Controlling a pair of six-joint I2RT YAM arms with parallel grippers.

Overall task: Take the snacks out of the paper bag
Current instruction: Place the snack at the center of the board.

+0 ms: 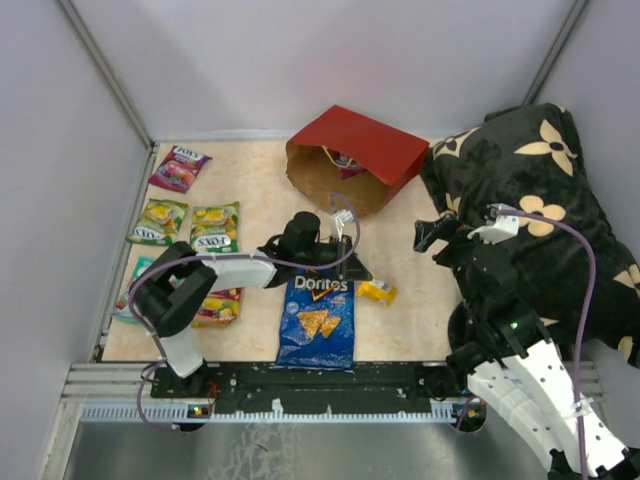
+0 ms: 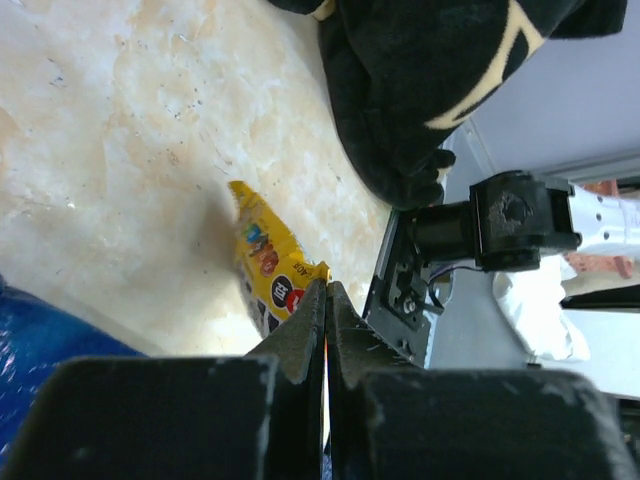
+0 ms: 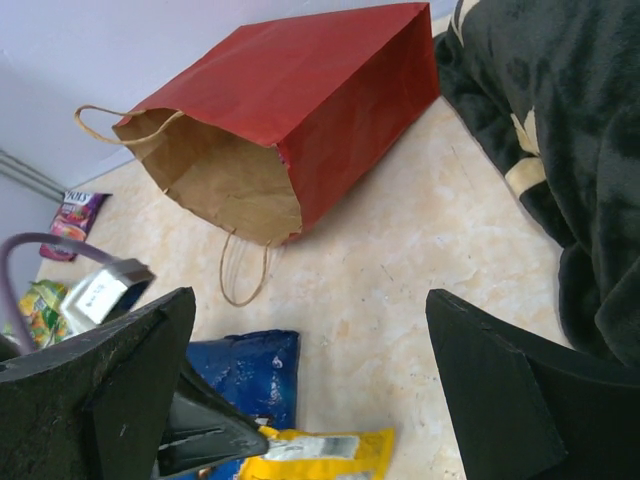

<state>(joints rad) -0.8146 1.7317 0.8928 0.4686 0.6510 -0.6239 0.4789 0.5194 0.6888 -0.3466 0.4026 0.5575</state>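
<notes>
The red paper bag [image 1: 352,150] lies on its side at the back, mouth towards the front left, with a packet [image 1: 346,160] showing inside; it also shows in the right wrist view [image 3: 320,110]. The blue Doritos bag [image 1: 318,320] lies flat at the front. My left gripper [image 1: 360,277] is shut on the edge of the small yellow snack packet [image 1: 379,293], low over the table right of the Doritos bag; the left wrist view shows the gripper [image 2: 326,290] pinching the packet [image 2: 262,255]. My right gripper [image 1: 438,236] is open and empty by the cushion; the right wrist view [image 3: 310,330] shows the Doritos bag and the yellow packet on the table between its fingers.
Several Fox's packets lie at the left: purple [image 1: 178,167], green [image 1: 157,221], another green [image 1: 216,227], orange [image 1: 220,307]. The black flowered cushion [image 1: 540,190] fills the right side. Walls close the back and sides. The rail [image 1: 330,400] runs along the front edge.
</notes>
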